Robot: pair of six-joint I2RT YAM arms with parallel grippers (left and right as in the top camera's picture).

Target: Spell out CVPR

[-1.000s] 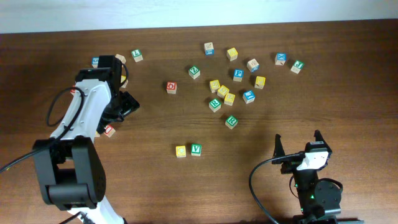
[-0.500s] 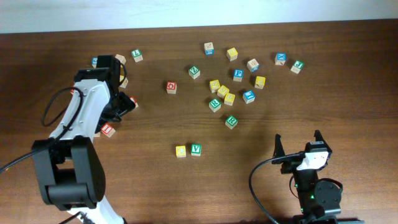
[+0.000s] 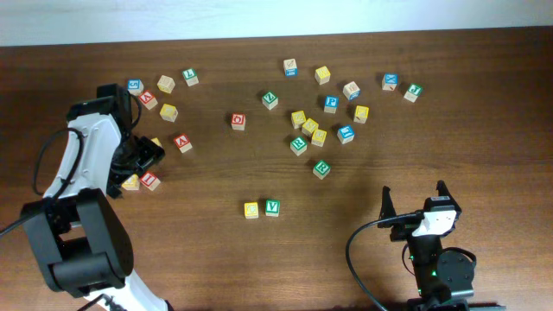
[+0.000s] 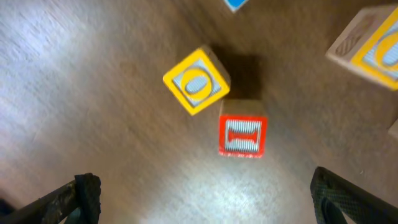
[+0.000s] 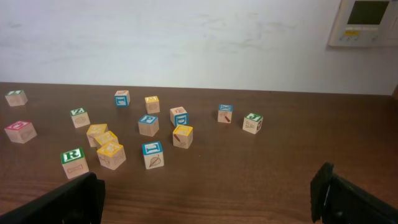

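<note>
My left tool [image 4: 205, 199] hung wide and empty, far left of the green V block [image 3: 272, 206]. Only its wrist camera read the yellow O block [image 4: 196, 81] touching a red block [image 4: 242, 135]. My right tool [image 5: 205, 200] gaped empty, right of V. Its camera read the R block [image 5: 73, 162] and P block [image 5: 148, 124], both up-right of V.

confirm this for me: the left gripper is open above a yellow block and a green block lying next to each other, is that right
Not quite: the second block is red, not green. The left wrist view shows the left gripper open above a yellow block and a red block lying next to each other.
</note>
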